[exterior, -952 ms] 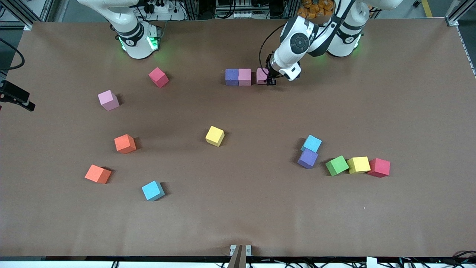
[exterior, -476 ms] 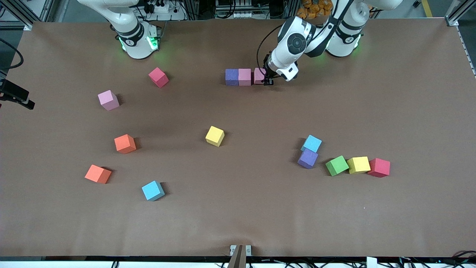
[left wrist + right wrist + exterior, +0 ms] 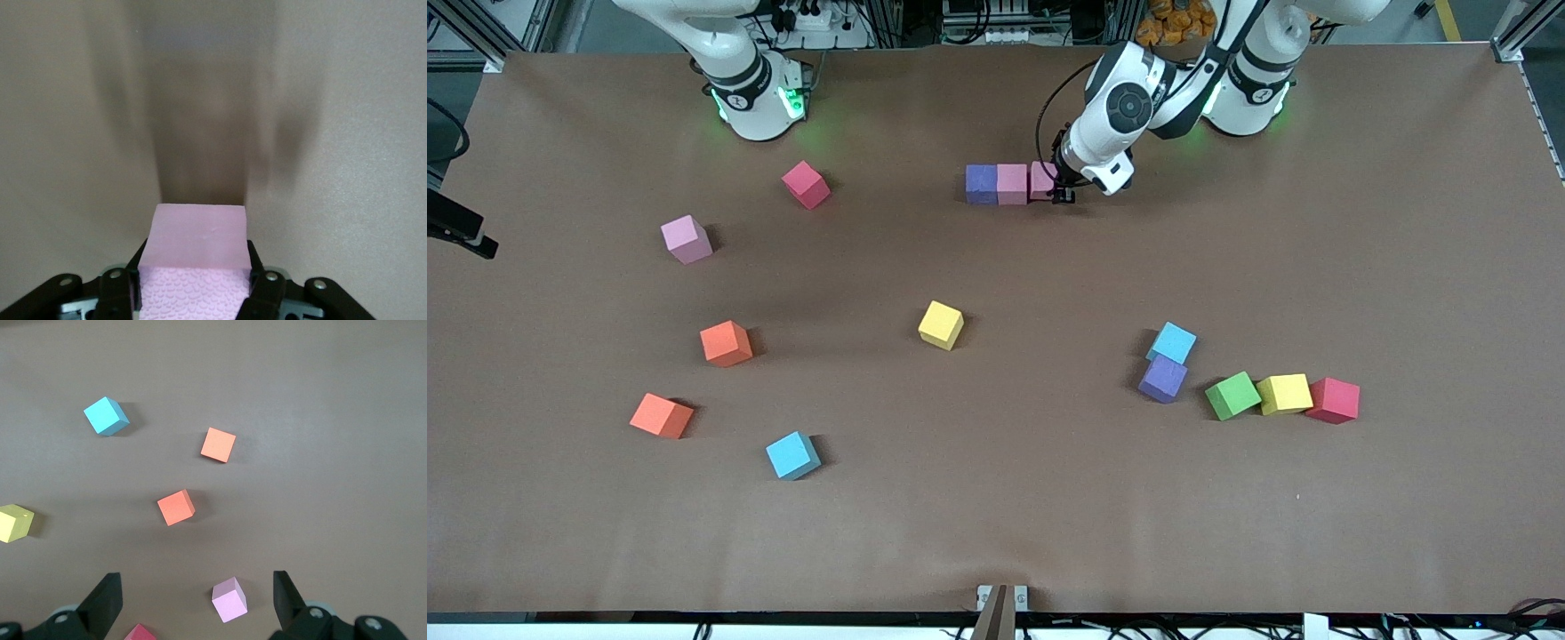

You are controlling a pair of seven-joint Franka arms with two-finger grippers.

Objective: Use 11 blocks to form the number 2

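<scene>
The left hand [image 3: 1062, 197], clamped on a pink block [image 3: 1042, 180], should seat it flush against the pink-purple row [image 3: 996, 184] before releasing.

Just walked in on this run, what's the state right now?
The left gripper is shut on a pink block, holding it against the end of a short row with a purple block and another pink block, near the robots' bases. The right gripper waits open above the table. The other blocks lie scattered, including two orange ones and a green one.
</scene>
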